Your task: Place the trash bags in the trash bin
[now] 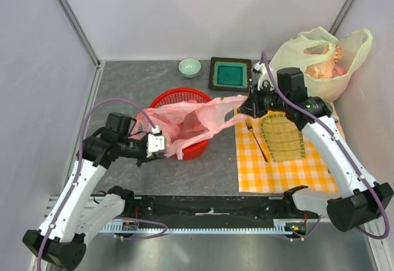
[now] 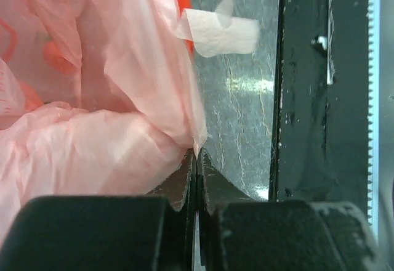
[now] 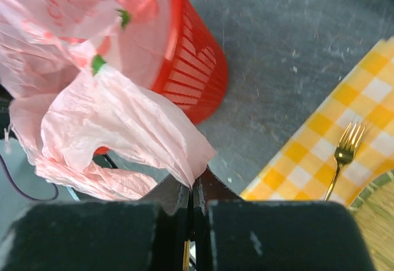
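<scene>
A thin pink trash bag [image 1: 191, 120] is stretched across the top of the round red mesh trash bin [image 1: 184, 96] at the table's middle. My left gripper [image 1: 155, 145] is shut on the bag's left end, just left of the bin's front. My right gripper [image 1: 246, 108] is shut on the bag's right end, right of the bin. In the left wrist view the bag [image 2: 92, 98] fills the left side and its edge is pinched at my gripper [image 2: 197, 157]. In the right wrist view the bag [image 3: 117, 123] runs from my gripper [image 3: 192, 185] to the bin [image 3: 184, 55].
A small green bowl [image 1: 189, 67] and a dark square tray [image 1: 230, 74] stand behind the bin. A yellow checked cloth [image 1: 277, 160] with a fork [image 1: 257, 138] and a bamboo mat [image 1: 282, 137] lies at right. A large pale yellow-green bag [image 1: 320, 58] sits at the back right.
</scene>
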